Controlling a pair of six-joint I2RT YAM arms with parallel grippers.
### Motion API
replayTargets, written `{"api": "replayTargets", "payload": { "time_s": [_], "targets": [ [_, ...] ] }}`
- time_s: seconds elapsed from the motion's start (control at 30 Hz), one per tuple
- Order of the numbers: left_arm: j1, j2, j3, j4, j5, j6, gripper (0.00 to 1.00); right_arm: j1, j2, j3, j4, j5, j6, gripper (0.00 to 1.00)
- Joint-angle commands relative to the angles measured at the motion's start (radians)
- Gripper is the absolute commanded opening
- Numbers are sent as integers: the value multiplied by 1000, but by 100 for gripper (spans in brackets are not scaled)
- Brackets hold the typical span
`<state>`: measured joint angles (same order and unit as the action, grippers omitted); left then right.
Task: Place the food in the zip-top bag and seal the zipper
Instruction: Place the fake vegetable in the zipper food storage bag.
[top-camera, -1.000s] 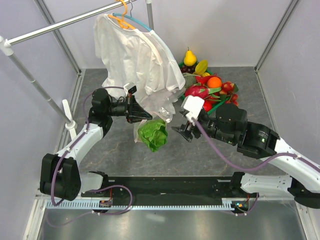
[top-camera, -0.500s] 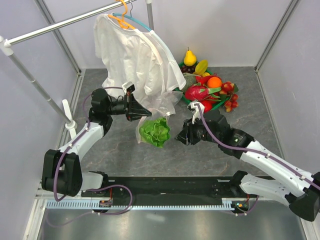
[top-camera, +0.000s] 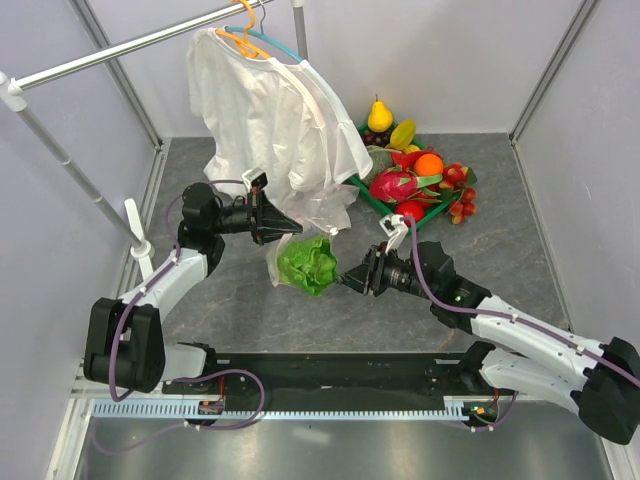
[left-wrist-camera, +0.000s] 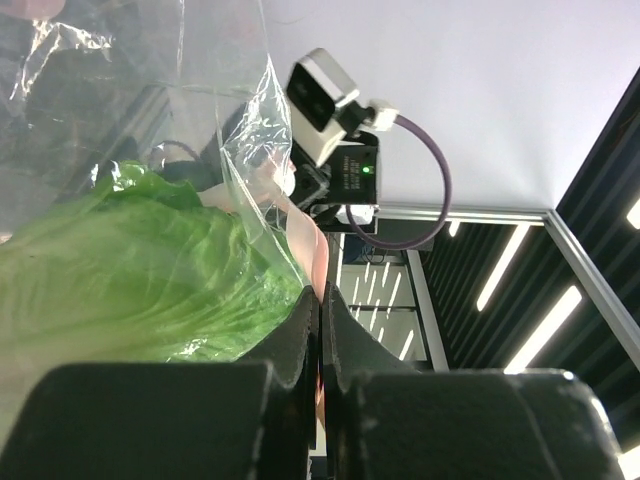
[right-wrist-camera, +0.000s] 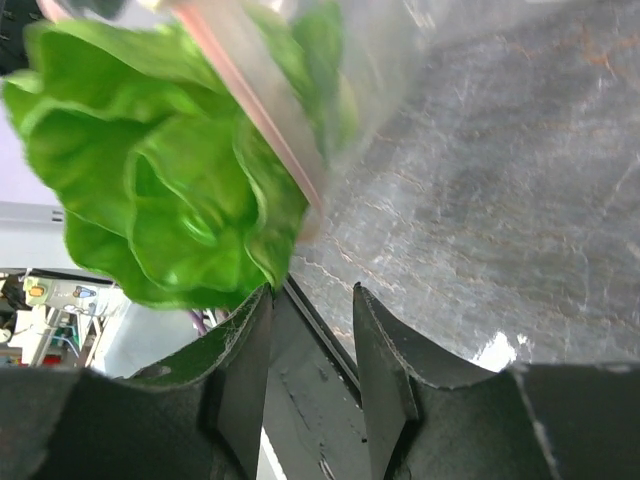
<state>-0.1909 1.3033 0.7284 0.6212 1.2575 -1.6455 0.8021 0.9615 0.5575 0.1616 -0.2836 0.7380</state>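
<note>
- Left pincer (top-camera: 283, 226) has its fingers pressed together, pinching the pink edge of the zip-top bag (left-wrist-camera: 215, 70); my wrist view shows the strip running straight down into the closed fingertips.
- Right pincer (right-wrist-camera: 312, 300) is spread, with bare bench (top-camera: 500, 240) showing through the gap. Nothing is held between its fingers.
- The lettuce (top-camera: 308, 264) is a bright green, ruffled head with folded leaves. It hangs just below and ahead of the left pincer, and directly in front of the right pincer's tips, close to its left finger.
- The zipper (right-wrist-camera: 262, 118) crosses the lettuce on a slant. Part of the head lies behind the clear film, part stands out in front of it. I cannot tell how far in it sits.
- The bag is crinkly and clear, lifted off the bench and draped down from the left pincer.
- The rest of the food (top-camera: 415, 175) is a heap of red, orange and yellow pieces, well behind the right pincer.
- A white shirt (top-camera: 265, 110) on an orange hanger (top-camera: 238, 40) hangs from a rail (top-camera: 130, 45), just behind the left pincer. Its hem overlaps the top of the bag in the overhead view and hides that part from me.
</note>
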Motion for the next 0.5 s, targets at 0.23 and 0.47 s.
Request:
{"api": "replayTargets", "payload": {
  "time_s": [0.23,0.47],
  "targets": [
    [10,17,-3,89,-12,-39,2,-1,-30,-183,320,46,83,46],
    [10,30,12,72,-10,-28,2,0,-14,-188,414,58,98,48]
  ]
}}
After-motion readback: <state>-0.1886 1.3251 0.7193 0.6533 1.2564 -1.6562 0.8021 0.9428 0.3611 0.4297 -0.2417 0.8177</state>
